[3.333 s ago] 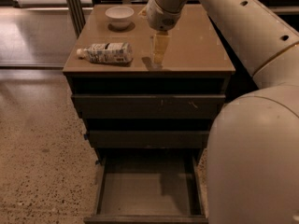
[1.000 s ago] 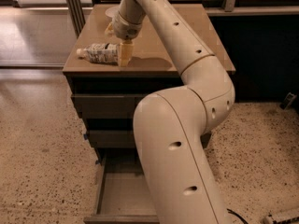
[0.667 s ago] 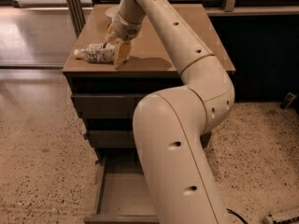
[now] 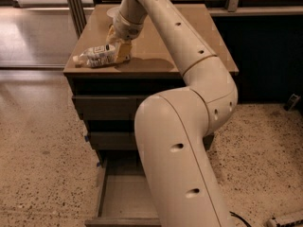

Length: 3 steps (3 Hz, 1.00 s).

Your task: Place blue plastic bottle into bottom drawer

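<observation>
The blue plastic bottle [image 4: 96,56] lies on its side at the front left of the cabinet top [image 4: 180,41], white cap pointing left. My gripper [image 4: 119,45] is down on the cabinet top at the bottle's right end, touching it. The bottom drawer [image 4: 124,198] is pulled out below, with a flat grey interior; my arm covers its right part.
A white bowl [image 4: 112,12] stands at the back left of the cabinet top, mostly behind my arm. The two upper drawers [image 4: 106,108] are shut. Speckled floor lies to the left and right of the cabinet. A dark wall stands at the back right.
My gripper has moved left across the cabinet top from the middle to the bottle's right end and tilted against it. The bottle has turned a little, its cap end shifting left and to the front.
</observation>
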Tool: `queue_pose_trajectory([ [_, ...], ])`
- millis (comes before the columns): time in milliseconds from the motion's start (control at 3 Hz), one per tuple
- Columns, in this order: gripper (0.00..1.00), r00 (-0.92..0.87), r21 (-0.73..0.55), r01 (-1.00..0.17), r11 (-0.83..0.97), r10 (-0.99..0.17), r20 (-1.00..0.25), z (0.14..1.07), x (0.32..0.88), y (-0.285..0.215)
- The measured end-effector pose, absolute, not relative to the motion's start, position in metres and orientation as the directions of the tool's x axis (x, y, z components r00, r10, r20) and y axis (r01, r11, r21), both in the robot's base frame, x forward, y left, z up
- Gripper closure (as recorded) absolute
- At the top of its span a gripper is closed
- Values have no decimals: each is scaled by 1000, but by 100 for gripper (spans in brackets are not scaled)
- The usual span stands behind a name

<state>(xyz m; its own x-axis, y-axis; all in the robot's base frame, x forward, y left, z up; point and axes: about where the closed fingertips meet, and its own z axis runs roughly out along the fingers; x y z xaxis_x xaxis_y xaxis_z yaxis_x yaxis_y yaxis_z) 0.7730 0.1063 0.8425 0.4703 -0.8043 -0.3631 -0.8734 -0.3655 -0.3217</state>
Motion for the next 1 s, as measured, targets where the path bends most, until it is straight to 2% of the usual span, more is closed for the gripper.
queue_pose_trajectory([
  [333, 100, 470, -322, -873, -366, -804, -363, 842, 773, 106],
  [667, 100, 470, -322, -873, -366, -804, -363, 842, 773, 106],
  [1000, 82, 502, -347, -856, -382, -773, -388, 851, 769, 114],
])
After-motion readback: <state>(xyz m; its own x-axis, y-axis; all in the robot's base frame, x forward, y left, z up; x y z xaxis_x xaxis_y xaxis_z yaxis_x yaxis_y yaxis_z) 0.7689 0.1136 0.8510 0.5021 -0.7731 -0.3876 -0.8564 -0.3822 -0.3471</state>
